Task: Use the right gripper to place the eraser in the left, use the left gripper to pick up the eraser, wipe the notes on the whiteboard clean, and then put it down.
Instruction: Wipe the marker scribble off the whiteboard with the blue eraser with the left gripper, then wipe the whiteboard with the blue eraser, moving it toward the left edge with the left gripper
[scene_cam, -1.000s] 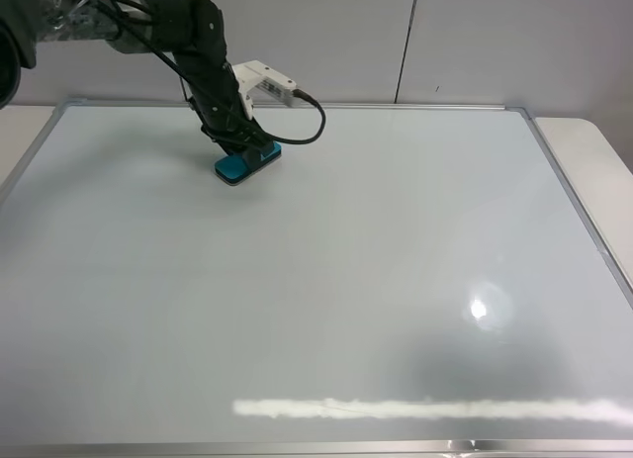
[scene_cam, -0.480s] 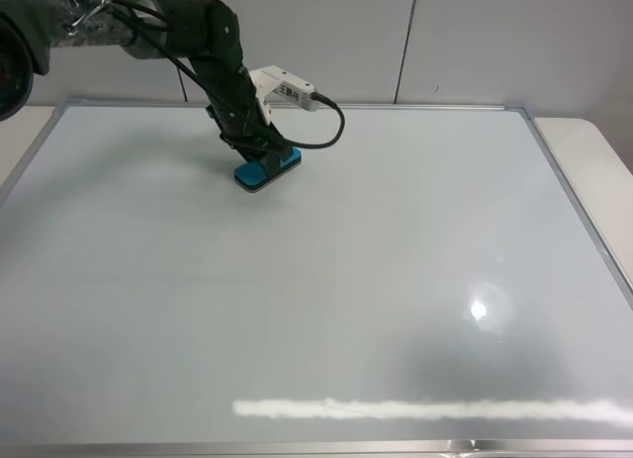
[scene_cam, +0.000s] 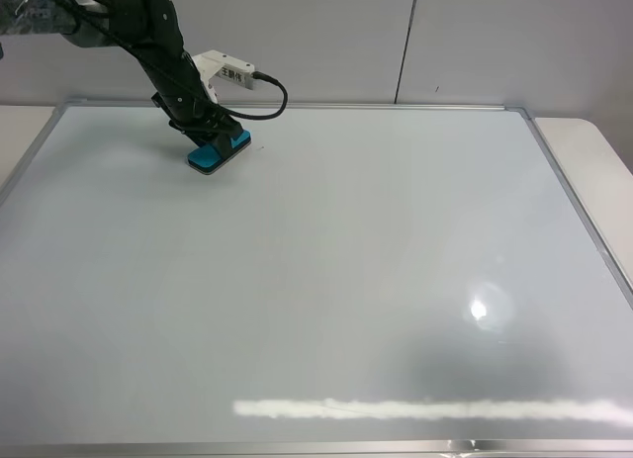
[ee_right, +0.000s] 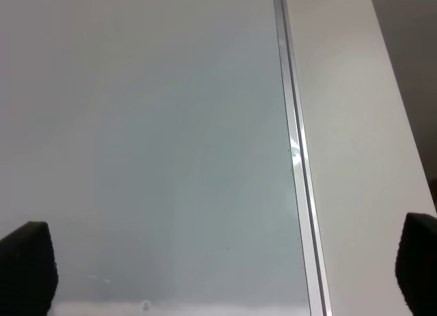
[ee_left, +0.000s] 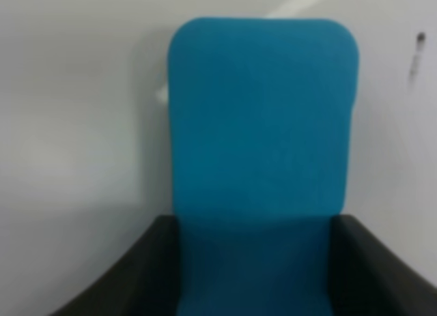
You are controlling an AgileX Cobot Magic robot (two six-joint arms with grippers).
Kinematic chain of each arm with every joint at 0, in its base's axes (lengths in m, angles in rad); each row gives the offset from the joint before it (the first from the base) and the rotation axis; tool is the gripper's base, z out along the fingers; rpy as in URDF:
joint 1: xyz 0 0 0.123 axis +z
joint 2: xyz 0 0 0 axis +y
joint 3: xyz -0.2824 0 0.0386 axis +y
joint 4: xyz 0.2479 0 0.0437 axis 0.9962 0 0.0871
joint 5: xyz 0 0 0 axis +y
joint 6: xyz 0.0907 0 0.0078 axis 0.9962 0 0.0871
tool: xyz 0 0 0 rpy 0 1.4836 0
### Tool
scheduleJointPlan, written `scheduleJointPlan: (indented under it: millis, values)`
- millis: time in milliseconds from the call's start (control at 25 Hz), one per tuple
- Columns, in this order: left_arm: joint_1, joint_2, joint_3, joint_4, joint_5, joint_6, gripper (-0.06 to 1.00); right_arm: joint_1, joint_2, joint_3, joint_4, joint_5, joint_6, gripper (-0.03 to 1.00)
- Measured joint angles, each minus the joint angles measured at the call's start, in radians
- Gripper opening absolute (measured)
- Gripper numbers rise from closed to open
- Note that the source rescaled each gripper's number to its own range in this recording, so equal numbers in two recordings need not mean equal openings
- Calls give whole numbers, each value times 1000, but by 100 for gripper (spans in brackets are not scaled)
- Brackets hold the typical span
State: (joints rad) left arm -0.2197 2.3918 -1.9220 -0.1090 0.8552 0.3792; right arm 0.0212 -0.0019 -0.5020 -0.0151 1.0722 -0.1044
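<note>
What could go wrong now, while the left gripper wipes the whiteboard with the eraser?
The left gripper holds the eraser by one end only, so it might tilt or slip. A small dark mark remains beside it and could be missed. The whiteboard frame is near; a wide stroke may hit it.

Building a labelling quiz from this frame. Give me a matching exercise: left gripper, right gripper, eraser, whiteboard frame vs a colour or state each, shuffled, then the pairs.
Column 1:
1. left gripper
2. right gripper
3. eraser
4. whiteboard frame

Column 2:
A. thin silver strip along the board's edge
B. open, nothing between its fingers
C. teal on top, lying flat on the whiteboard
D. shut on the eraser

Pairs: 1-D, 2-B, 3-C, 4-A
</note>
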Motion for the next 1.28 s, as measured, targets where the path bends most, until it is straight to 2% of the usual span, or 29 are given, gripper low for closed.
scheduleJointPlan:
  millis: [200, 520, 840, 1280]
  values:
    - [-44, 0, 0, 30, 2, 0, 1, 0, 0, 0, 0, 0, 0, 100]
    - [-191, 2, 0, 9, 26, -2, 1, 0, 0, 0, 0, 0, 0, 100]
    - [-215, -13, 3, 13, 64, -59, 1, 0, 0, 0, 0, 0, 0, 100]
    - [-221, -173, 15, 214, 257, -262, 1, 0, 0, 0, 0, 0, 0, 100]
